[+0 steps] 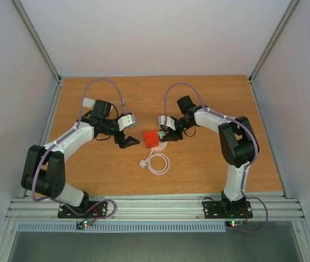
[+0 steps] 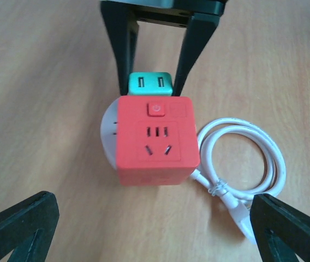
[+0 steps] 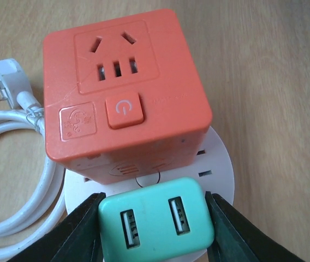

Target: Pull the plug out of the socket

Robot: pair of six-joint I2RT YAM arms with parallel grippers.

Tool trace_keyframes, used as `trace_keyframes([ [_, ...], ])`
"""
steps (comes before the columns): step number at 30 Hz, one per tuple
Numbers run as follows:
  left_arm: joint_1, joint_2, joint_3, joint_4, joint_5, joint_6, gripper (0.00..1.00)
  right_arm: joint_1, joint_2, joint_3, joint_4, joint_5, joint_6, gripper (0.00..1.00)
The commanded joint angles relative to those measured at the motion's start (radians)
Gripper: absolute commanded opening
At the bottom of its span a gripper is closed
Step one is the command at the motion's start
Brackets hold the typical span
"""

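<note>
The socket [image 3: 220, 164] is a round, flat, pale disc lying on the wooden table; it also shows in the left wrist view [image 2: 109, 134] and the top view [image 1: 162, 146]. A red cube adapter [image 3: 122, 93] [image 2: 155, 139] [image 1: 151, 139] and a small green USB plug [image 3: 156, 226] [image 2: 150, 83] [image 1: 160, 134] stand on it side by side. My right gripper [image 3: 155, 232] [image 1: 166, 135] is shut on the green plug, one finger [image 3: 78, 234] on each side. My left gripper [image 2: 155, 234] [image 1: 129, 142] is open and empty, just left of the red cube, not touching it.
A coiled white cable [image 1: 158, 162] [image 2: 248, 158] [image 3: 13, 164] with a flat plug end lies on the table just in front of the socket. Grey walls and metal rails [image 1: 51, 71] close in the wooden table on three sides.
</note>
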State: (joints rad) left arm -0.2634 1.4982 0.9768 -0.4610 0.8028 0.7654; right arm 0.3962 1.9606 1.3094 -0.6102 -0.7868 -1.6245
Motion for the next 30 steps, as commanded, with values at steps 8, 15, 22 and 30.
trace_keyframes([
  [8,-0.116,0.07,-0.068,0.186,-0.053,0.043,1.0,0.082,-0.118,-0.212,0.145,-0.028,0.235,0.28],
  [15,-0.157,0.112,-0.079,0.195,-0.086,0.045,0.99,0.103,-0.136,-0.259,0.208,-0.001,0.306,0.27],
  [22,-0.172,0.155,-0.033,0.141,-0.091,0.067,0.89,0.114,-0.123,-0.257,0.234,0.024,0.334,0.25],
  [30,-0.178,0.116,-0.071,0.202,-0.097,0.055,0.62,0.126,-0.118,-0.259,0.239,0.045,0.337,0.25],
])
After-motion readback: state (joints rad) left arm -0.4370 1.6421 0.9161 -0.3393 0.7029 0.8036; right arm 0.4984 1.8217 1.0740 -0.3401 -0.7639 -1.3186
